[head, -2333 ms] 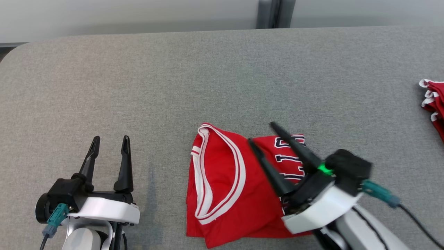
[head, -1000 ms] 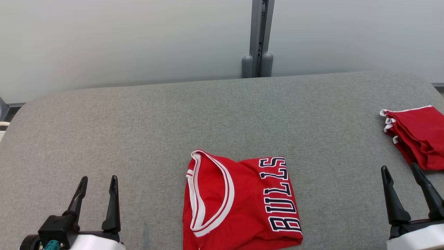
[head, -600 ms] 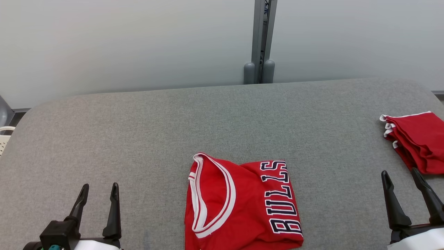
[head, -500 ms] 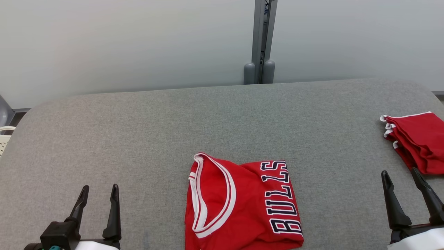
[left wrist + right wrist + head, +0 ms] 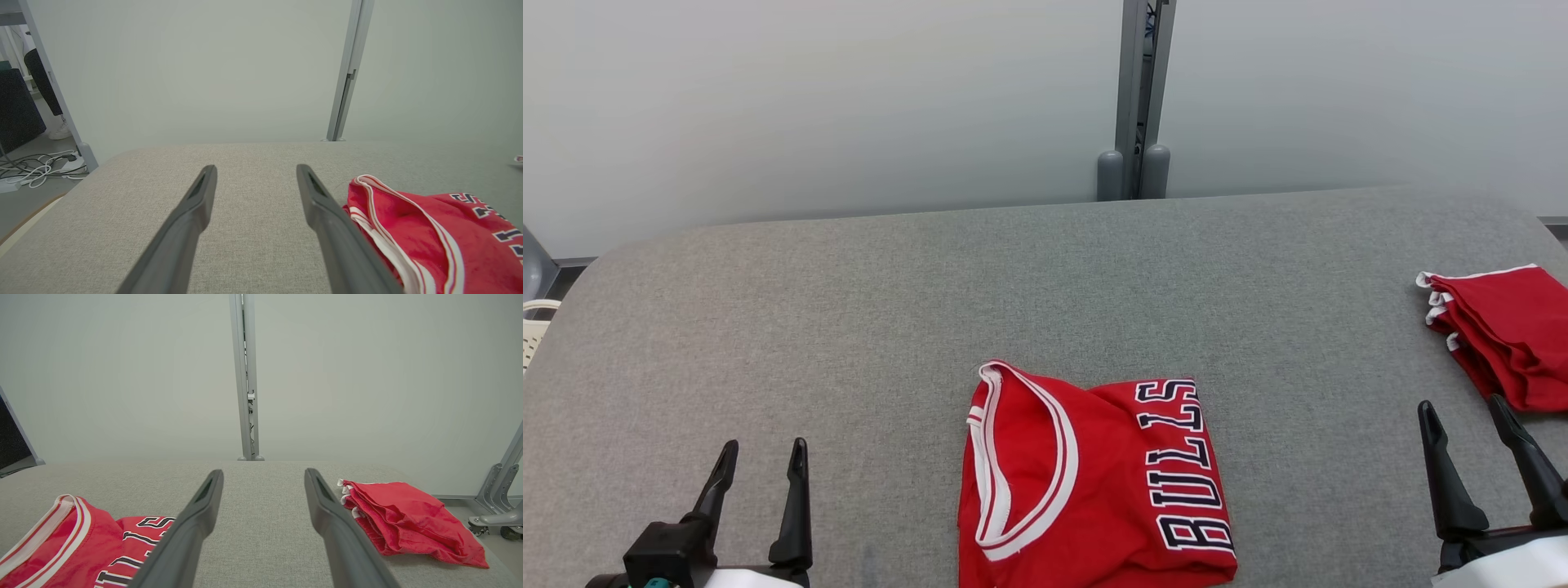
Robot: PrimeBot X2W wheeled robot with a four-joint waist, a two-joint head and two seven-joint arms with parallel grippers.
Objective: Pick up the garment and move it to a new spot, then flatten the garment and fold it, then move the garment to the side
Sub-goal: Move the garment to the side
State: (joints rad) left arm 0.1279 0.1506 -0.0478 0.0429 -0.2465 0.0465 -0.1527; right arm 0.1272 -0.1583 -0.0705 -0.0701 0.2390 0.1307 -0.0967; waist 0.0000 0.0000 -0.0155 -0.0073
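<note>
**Folded red jersey with white trim point(image 5: 1094, 482) laid flat, untouched**

The jersey is laid at the near middle of the grey fabric-covered table point(image 5: 849, 310). It is flanked, well apart, by the left gripper point(image 5: 765, 445) and the right gripper point(image 5: 1459, 404), both spread wide and empty. A stack of red garments point(image 5: 1499, 331) is seen at the right edge.
</note>
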